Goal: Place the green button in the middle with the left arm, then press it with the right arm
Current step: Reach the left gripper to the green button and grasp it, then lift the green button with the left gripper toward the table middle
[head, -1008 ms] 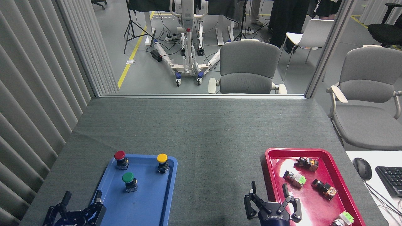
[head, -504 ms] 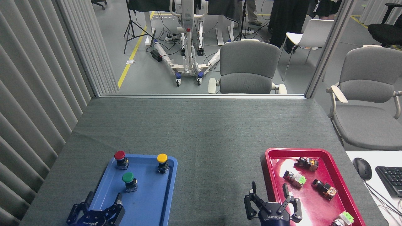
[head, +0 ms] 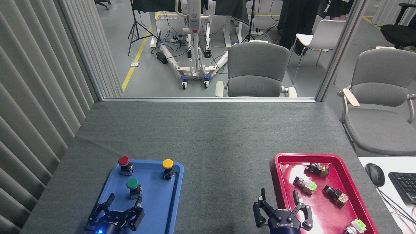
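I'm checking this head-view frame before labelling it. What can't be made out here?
- Both arms behind the left gripper and right gripper: cut off by the bottom edge.
- Yellow marks on the green button base: too small to read.
- Parts in the red tray: too small to identify; the nearest is clipped by the bottom edge.
- Keyboard: cut by the right edge.
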Tool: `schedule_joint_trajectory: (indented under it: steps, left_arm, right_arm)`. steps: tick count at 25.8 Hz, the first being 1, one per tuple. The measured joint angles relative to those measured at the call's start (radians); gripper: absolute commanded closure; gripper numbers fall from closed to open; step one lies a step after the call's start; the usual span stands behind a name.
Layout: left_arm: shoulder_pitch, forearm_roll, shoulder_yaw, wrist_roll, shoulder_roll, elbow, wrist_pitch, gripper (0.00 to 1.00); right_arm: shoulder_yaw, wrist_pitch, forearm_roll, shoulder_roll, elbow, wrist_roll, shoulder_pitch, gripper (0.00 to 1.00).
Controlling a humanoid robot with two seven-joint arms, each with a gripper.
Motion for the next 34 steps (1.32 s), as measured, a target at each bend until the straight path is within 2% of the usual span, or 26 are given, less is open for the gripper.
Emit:
schedule_joint_trajectory:
  steps: [2, 4, 16, 25, 27, 30, 34]
  left_arm:
    - [-0.026, 0.000, -0.009, 0.001, -0.001, 0.035, -0.002, 0.04]
    - [-0.047, 0.000, -0.015, 0.001, -0.001, 0.062, -0.003, 0.09]
    - [-0.088, 0.001, -0.022, 0.006, -0.004, 0.104, 0.000, 0.10]
    - [-0.121, 0.001, -0.024, 0.006, -0.009, 0.146, 0.000, 0.14]
    - [-0.129, 0.001, -0.024, 0.008, -0.009, 0.156, 0.000, 0.18]
    - [-0.134, 0.001, -0.024, 0.018, -0.009, 0.163, 0.000, 0.42]
    - [-0.135, 0.001, -0.025, 0.025, -0.005, 0.165, -0.001, 0.66]
  right_arm:
    - [0.000, -0.001, 0.000, -0.001, 0.000, 0.000, 0.000, 0.01]
    - [0.000, -0.001, 0.000, -0.002, 0.000, 0.001, 0.001, 0.01]
    - [0.000, -0.002, -0.001, 0.002, 0.000, 0.001, 0.001, 0.01]
    - [0.000, -0.002, 0.000, 0.005, 0.000, 0.001, 0.001, 0.01]
    - [0.000, -0.002, 0.000, 0.005, 0.000, 0.002, 0.001, 0.01]
    - [0.000, -0.003, 0.000, 0.005, 0.000, 0.003, 0.001, 0.01]
    - [0.000, -0.003, 0.000, 0.005, 0.000, 0.006, 0.001, 0.01]
